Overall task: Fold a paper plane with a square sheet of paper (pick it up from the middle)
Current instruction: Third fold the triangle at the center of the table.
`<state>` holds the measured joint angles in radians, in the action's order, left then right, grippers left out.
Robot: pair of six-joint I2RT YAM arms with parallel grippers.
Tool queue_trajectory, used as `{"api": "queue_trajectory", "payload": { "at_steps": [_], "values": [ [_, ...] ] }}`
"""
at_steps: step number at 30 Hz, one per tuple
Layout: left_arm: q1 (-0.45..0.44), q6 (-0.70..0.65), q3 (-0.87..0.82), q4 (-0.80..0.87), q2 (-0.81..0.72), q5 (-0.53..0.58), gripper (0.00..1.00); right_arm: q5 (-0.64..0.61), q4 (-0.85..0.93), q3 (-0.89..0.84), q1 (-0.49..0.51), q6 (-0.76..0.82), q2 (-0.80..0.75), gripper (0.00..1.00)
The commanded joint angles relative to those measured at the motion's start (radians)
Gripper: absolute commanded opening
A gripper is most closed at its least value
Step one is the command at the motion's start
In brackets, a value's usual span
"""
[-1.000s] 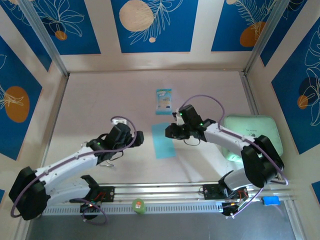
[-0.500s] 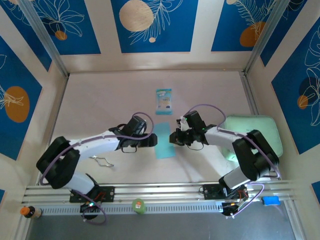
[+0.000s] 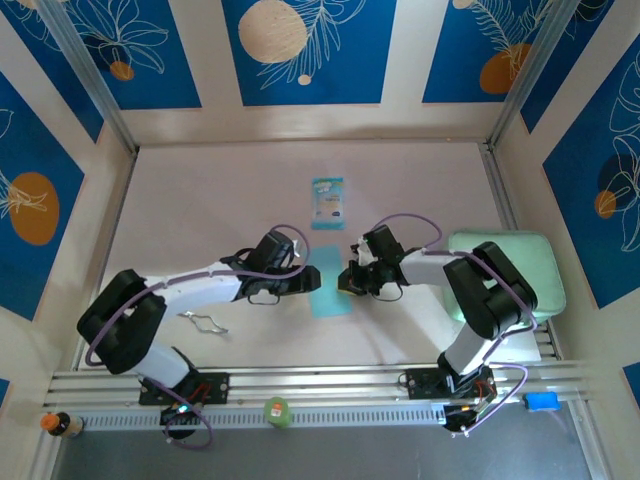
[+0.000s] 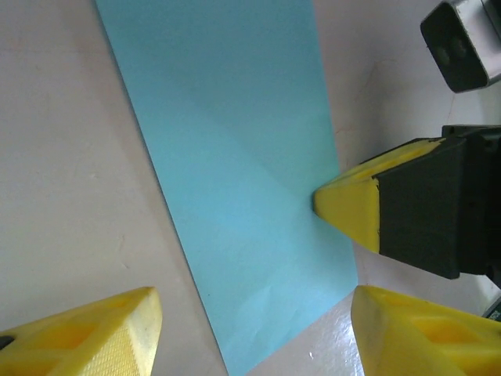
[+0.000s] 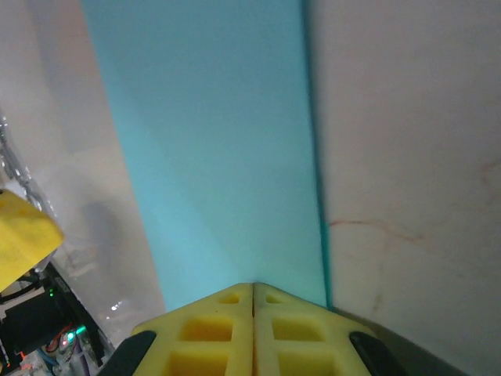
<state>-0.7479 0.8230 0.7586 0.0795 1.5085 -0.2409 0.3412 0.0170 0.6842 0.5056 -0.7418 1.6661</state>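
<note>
My left hand (image 4: 250, 338) is open. Its two yellow fingers (image 4: 86, 337) stand wide apart, one on each side of the near end of the paper (image 4: 235, 157). Neither finger touches the paper.

The paper lies flat on the surface (image 3: 200, 200), between my two hands. It looks long and thin, not square, so I think it is already folded once. A faint slanted line runs across it.

My right hand (image 4: 348, 207) is closed tight. Its tip sits on the right edge of the paper, about halfway along.

I think my job now is to hold the paper down with the right tip while the left hand takes an edge for the next fold. To do it well, I should keep the right tip pressing in one spot. The left fingers should go low and close slowly on one edge. A fast grab could crush or slide the thin paper. The edges must line up before I press a crease.

Some things I cannot tell. The far end of the paper is cut off in the left wrist view. I cannot see how many layers it has. I cannot see if my right tip presses hard or just touches.
</note>
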Motion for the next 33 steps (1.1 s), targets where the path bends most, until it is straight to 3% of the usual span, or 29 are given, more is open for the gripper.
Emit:
{"api": "queue_trajectory", "payload": {
  "at_steps": [1,15,22,33],
  "values": [
    [0.010,0.030,-0.001,-0.038,0.043,-0.047,0.64,-0.013,0.029,-0.019,-0.011,-0.033,0.018,0.07],
    [0.011,0.083,0.025,-0.063,0.155,-0.072,0.51,0.004,0.022,-0.042,-0.042,-0.079,0.030,0.02],
    [0.010,0.099,0.027,-0.098,0.180,-0.093,0.39,0.012,0.017,-0.040,-0.045,-0.077,0.037,0.02],
    [0.011,0.092,0.038,-0.085,0.149,-0.069,0.33,0.016,0.011,-0.041,-0.047,-0.075,0.039,0.02]
  ]
}}
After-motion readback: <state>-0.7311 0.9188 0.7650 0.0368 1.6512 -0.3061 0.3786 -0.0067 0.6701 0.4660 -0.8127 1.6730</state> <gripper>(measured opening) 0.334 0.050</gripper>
